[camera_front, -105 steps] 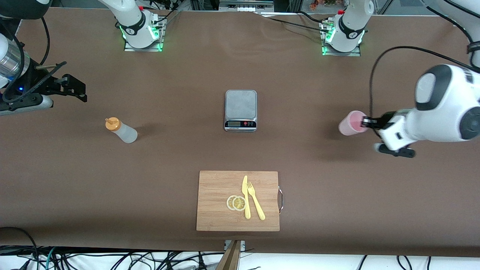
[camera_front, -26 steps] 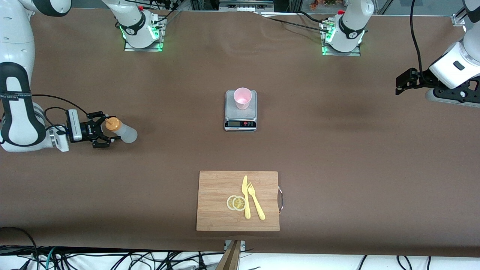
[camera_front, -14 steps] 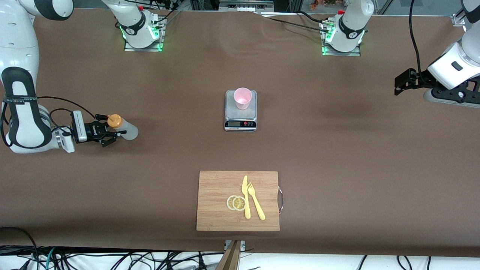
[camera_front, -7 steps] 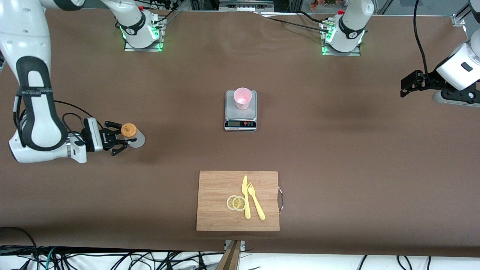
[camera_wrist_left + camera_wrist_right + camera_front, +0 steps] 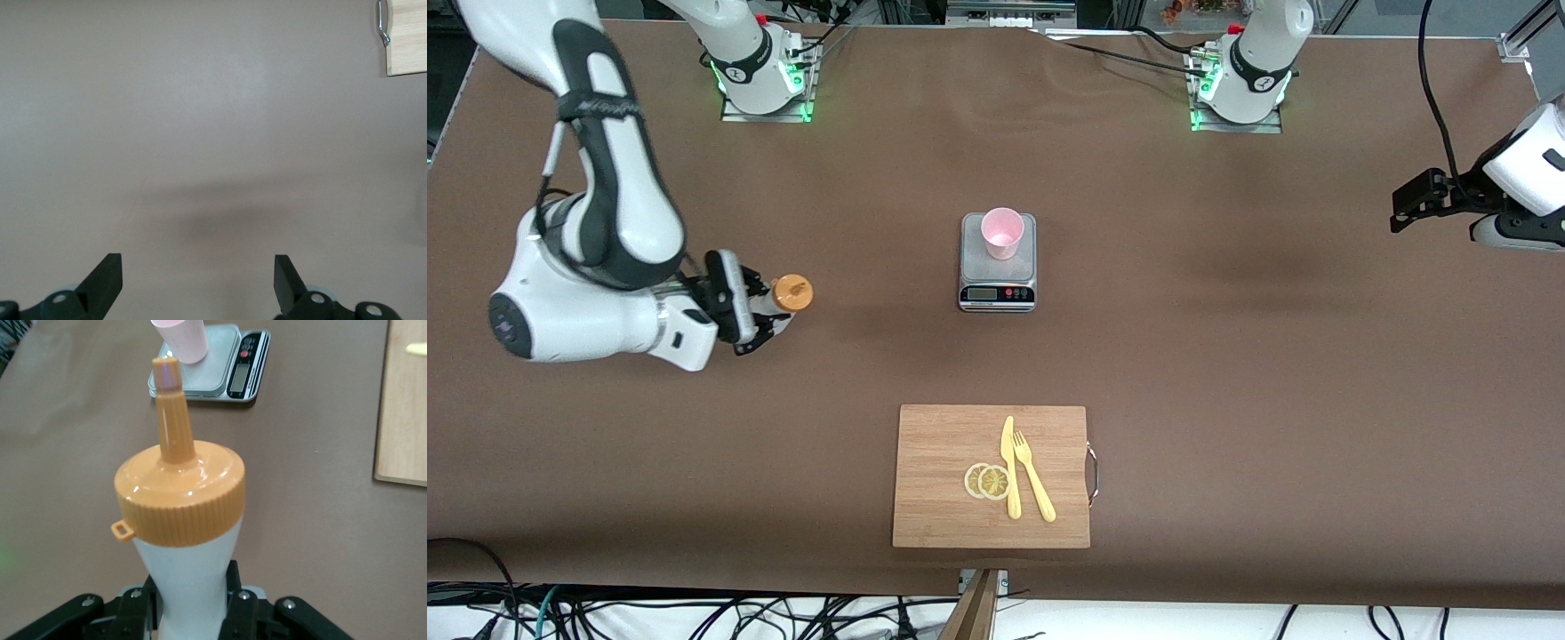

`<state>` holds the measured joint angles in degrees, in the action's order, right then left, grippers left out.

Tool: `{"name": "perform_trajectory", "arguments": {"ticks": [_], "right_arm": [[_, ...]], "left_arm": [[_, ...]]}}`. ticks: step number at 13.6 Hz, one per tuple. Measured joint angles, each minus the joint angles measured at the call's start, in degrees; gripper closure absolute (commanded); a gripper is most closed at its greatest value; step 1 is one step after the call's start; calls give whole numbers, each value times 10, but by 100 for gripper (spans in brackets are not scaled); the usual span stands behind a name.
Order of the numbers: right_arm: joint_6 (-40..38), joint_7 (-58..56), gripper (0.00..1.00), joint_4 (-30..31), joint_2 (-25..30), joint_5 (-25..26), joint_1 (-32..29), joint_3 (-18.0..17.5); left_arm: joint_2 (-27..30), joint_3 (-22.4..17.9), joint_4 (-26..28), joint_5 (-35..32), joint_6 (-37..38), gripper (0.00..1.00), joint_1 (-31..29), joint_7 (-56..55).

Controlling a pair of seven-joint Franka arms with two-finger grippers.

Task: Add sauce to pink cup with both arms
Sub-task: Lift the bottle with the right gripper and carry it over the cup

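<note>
The sauce bottle point(image 5: 790, 293), whitish with an orange nozzle cap, is held tilted in my right gripper point(image 5: 761, 308), which is shut on its body over bare table between the right arm's end and the scale. In the right wrist view the bottle point(image 5: 179, 495) fills the middle, clamped at its lower body by the right gripper point(image 5: 190, 603). The pink cup point(image 5: 1002, 233) stands upright on the scale's platform point(image 5: 998, 267); it also shows in the right wrist view point(image 5: 181, 337). My left gripper point(image 5: 1408, 208) is open and empty over the left arm's end of the table; its fingers point(image 5: 107, 283) stand wide apart.
A wooden cutting board point(image 5: 991, 476) with a yellow knife, a yellow fork and two lemon slices lies nearer the front camera than the scale. Its corner with a metal handle shows in the left wrist view point(image 5: 408, 40). The arm bases stand along the table's edge farthest from the camera.
My right gripper has closed on the sauce bottle, lifted it off the table and carried it toward the scale. The left arm has drifted slightly toward its end of the table.
</note>
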<state>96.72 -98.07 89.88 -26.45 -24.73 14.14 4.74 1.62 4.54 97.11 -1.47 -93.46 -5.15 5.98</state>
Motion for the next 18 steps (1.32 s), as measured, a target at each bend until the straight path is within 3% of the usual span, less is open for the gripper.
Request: {"name": "perform_trajectory", "arguments": {"ticks": [8,12,18], "right_arm": [[-4,220,71,0,33,129,149,0],[-15,279,71,2,34,157,185,1],[-18,380,71,9,27,199,262,0]], "left_arm": [[0,4,-1,0,0,0,1,0],[0,43,-18,0,0,0,6,-9],[0,40,-20,0,0,0,6,-9]]}}
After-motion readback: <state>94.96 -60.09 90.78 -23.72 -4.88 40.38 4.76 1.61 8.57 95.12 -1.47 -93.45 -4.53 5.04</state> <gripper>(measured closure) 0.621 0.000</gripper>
